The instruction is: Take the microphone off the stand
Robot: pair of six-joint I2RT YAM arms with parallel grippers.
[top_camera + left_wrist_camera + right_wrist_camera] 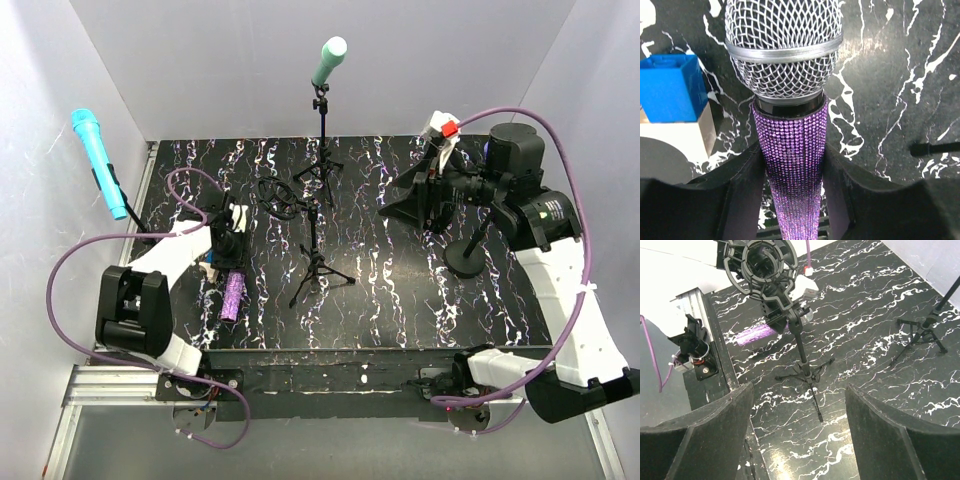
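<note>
The purple rhinestone mic (790, 140) with a round wire-mesh head is grasped by the left hand (792, 167) on the marbled table (890, 100); the right hand (799, 390) is released.

We are looking at a black marble-look tabletop with white veins (400, 290), which is filling the middle of the overhead frame between plain white walls (200, 60). At upper centre, a mint-green microphone (329, 60) is sitting tilted atop a tall black tripod stand (322, 165), whose legs are also showing at the upper right of the right wrist frame (922, 330). At upper left, a cyan microphone (98, 160) is held tilted on a stand in a black clip. Right of centre, a black round-based stand (466, 262) is resting on the tabletop. At the left of the left wrist frame, a blue plastic cube (670, 87) is sitting on a white block (675, 135).
</note>
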